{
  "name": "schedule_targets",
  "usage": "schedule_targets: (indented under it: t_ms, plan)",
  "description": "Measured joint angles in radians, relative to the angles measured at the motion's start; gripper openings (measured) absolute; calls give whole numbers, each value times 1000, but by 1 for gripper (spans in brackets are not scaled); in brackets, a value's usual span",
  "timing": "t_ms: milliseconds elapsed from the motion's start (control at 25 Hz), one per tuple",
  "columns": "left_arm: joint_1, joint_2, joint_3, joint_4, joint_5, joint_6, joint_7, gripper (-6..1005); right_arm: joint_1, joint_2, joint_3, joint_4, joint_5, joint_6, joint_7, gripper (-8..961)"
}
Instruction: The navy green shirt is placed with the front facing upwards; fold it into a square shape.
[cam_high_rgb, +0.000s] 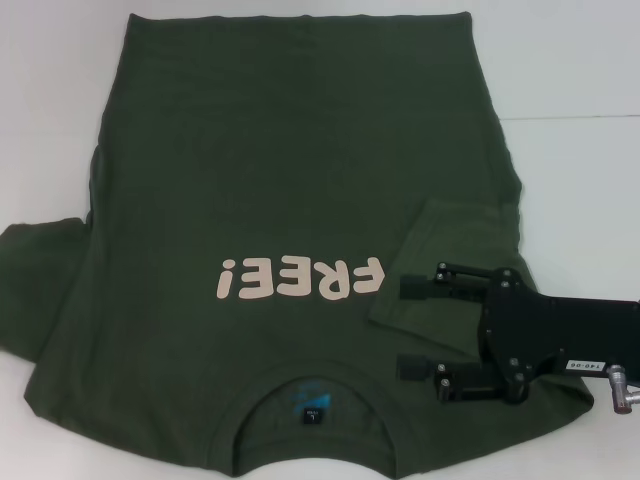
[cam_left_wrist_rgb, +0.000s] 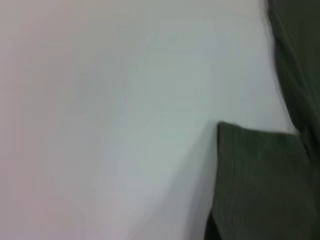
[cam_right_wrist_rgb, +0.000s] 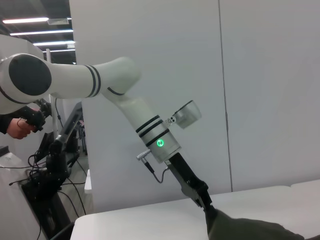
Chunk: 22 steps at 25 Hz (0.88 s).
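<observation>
Right pincer (cam_high_rgb: 418, 328) open over shirt (cam_high_rgb: 270, 170); left unclear.

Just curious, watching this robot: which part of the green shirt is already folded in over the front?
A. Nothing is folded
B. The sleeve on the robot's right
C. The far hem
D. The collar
B: in the head view the right sleeve lies folded over the navy green shirt, beside the right gripper, fingers open.
</observation>
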<state>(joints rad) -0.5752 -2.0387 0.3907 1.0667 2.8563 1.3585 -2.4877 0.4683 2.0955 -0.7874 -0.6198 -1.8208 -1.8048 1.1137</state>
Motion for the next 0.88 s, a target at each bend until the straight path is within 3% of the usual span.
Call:
schedule_targets:
  t_ms: [880]
  plan:
    - [-6, 1, 17, 4, 0, -187, -11, 20, 6, 0, 1, 25, 0, 18, 0, 835]
